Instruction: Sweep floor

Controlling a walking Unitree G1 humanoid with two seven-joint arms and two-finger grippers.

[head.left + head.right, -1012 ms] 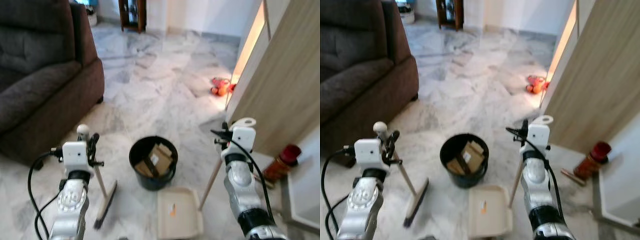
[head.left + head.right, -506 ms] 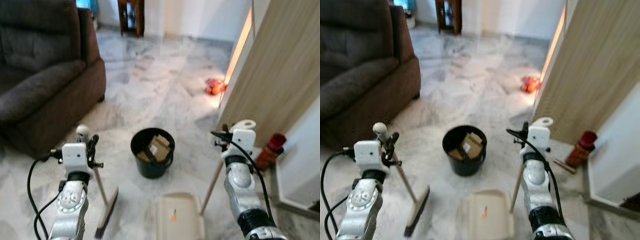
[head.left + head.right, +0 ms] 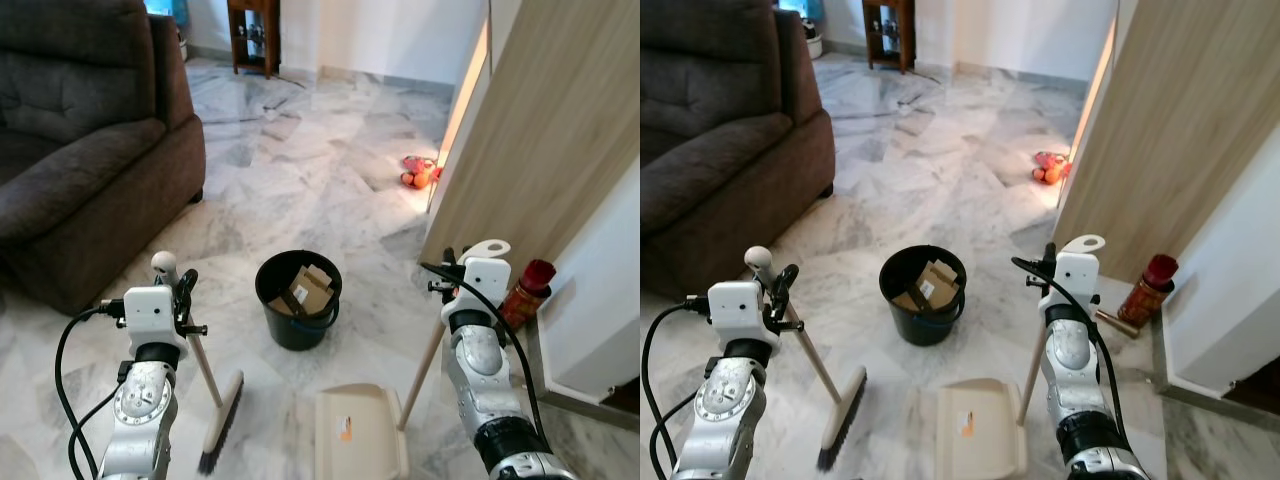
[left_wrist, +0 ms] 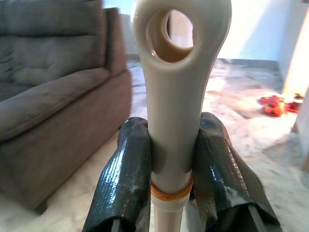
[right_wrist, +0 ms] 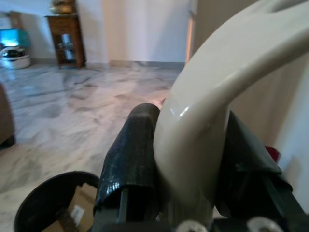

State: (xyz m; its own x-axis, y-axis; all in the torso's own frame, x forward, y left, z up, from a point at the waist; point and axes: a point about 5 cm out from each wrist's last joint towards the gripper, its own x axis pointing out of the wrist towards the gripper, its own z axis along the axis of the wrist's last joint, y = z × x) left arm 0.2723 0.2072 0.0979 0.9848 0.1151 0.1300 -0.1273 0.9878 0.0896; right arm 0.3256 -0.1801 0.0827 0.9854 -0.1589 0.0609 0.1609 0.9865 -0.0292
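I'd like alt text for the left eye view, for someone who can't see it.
A robot stands on a marble floor, its left gripper holding a broom and its right gripper a dustpan by their handles. A black bucket of cardboard scraps sits between them, with a dark sofa at left.

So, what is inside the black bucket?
The black bucket holds flattened brown cardboard pieces, one with a white label. They cover the bottom, so anything beneath them cannot be seen.

glossy marble floor (image 3: 300, 170), plastic dustpan (image 3: 360, 435)
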